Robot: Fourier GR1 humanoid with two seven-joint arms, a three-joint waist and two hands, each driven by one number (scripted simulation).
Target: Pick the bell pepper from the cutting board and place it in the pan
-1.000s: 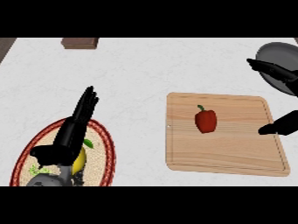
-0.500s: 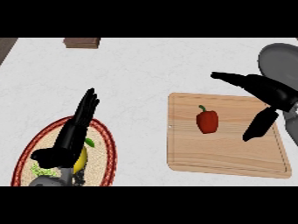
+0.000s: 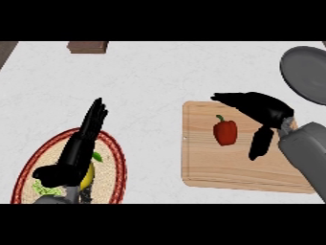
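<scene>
Bell pepper [image 3: 225, 132] upright-ish on cutting board [image 3: 215, 174], untouched. Right hand [image 3: 263, 111] spread open just beside it, fingers above, thumb to its right, not closed. Left hand [image 3: 77, 148] open, resting over woven plate [image 3: 112, 158]. Risk: closing off-centre could nudge pepper sideways, roll it; pan [image 3: 317, 74] well apart.

Matte black right hand [image 3: 264, 108], black left hand [image 3: 77, 148], slender fingers [image 3: 94, 115], smooth grey cylindrical forearms
</scene>
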